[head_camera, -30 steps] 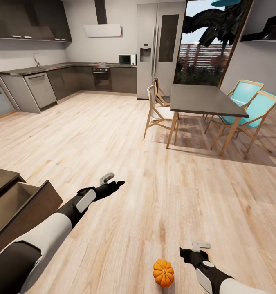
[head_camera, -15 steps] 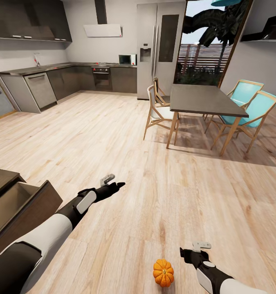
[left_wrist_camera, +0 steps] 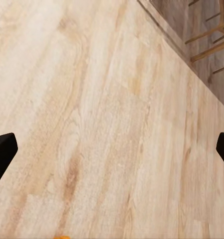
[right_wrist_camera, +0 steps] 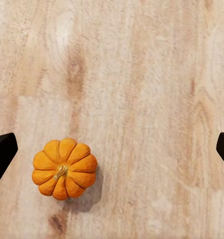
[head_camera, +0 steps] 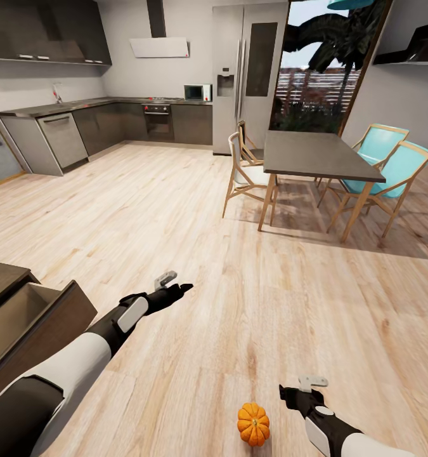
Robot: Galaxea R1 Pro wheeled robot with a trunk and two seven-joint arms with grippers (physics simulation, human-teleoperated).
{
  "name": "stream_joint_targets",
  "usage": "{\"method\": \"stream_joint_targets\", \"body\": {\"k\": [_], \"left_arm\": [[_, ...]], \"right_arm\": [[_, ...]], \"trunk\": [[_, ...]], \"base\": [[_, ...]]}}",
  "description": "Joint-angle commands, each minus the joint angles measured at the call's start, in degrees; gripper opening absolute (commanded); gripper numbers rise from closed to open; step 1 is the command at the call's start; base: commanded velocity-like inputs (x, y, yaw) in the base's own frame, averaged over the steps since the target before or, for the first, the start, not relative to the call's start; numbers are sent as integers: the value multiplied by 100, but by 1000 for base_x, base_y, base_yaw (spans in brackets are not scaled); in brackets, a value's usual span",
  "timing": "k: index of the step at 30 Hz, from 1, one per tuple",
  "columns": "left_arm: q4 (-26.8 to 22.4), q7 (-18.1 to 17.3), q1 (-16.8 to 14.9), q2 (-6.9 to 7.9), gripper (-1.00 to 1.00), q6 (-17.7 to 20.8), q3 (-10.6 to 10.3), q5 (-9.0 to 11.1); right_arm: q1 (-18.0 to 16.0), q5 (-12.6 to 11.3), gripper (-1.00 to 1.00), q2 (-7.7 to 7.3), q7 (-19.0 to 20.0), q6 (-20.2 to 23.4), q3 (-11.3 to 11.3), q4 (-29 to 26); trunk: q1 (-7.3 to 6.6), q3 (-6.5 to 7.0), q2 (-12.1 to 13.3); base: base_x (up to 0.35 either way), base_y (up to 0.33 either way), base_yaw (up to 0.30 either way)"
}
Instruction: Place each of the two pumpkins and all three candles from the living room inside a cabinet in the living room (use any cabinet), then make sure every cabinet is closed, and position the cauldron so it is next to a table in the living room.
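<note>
One orange pumpkin [head_camera: 253, 424] upright on the wood floor [head_camera: 194, 209] at lower centre of the head view, just left of the right end effector [head_camera: 300, 388]. Right end effector spread wide, empty, pumpkin [right_wrist_camera: 64, 169] below and between its fingertips. Left end effector [head_camera: 174, 283] at centre left, spread, empty, above bare floor. Dark-brown cabinet [head_camera: 11, 330] at lower left edge, one drawer [head_camera: 33, 317] pulled open, visible pale interior empty. Grey tabletop [head_camera: 315, 155] with chairs [head_camera: 382, 165] at upper right.
</note>
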Motion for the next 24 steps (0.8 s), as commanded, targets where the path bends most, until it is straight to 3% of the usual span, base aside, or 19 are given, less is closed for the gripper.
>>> {"method": "stream_joint_targets", "body": {"k": [1, 24], "left_arm": [[0, -1, 0, 1, 100, 0, 0, 0], [-1, -2, 2, 2, 100, 9, 0, -1]], "right_arm": [[0, 0, 100, -3, 0, 0, 0, 0], [0, -4, 100, -7, 0, 0, 0, 8]], "trunk": [[0, 0, 0], [461, -377, -842]], "base": [[0, 0, 0], [0, 0, 0]]}}
